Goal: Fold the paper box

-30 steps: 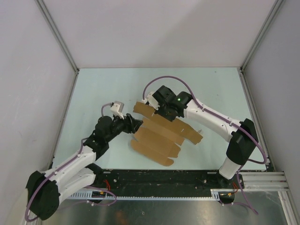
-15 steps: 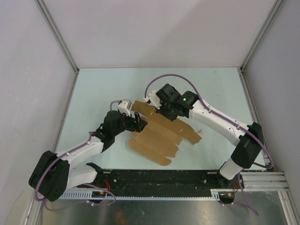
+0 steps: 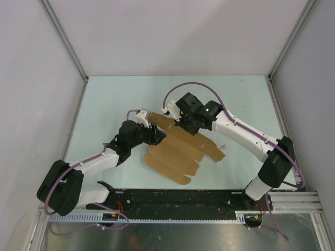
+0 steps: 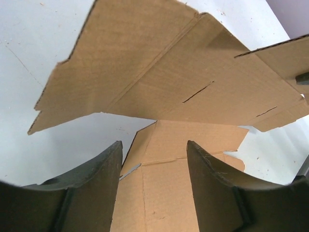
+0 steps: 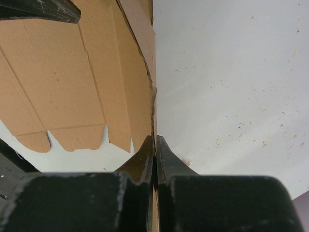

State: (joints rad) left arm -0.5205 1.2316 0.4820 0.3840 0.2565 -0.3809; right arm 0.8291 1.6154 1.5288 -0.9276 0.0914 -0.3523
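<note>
Seen from above, a pale table (image 3: 115, 99) is closed in by plain walls (image 3: 172, 36) on the left, far and right sides. The box (image 3: 178, 154) is a flat, unfolded sheet of brown cardboard with flaps and tabs. It lies skewed around the table's middle, and one rounded tab points toward the near edge.

The right arm reaches in from the near right corner. The right gripper (image 3: 184, 124) sits on the far edge of the sheet. In the right wrist view its dark fingers (image 5: 140, 162) are pressed together, with the thin edge of the box (image 5: 58, 82) pinched between them. The right gripper (image 5: 155, 140) is therefore clamped on the cardboard. The sheet spreads out to the left of the grip, creased into panels and ending in small cut tabs.

The left arm reaches in from the near left corner. The left gripper (image 3: 158, 135) is at the left side of the sheet, close beside the right gripper. In the left wrist view its two dark fingers (image 4: 96, 179) stand apart, so the left gripper (image 4: 154, 145) is open. A narrow creased panel shows in the gap between them. Whether the fingers touch that panel cannot be told. Beyond the fingers a broad part of the box (image 4: 169, 87) tilts up off the table. It has two short slits, and pale table surface shows beneath its lower edge on both sides.
</note>
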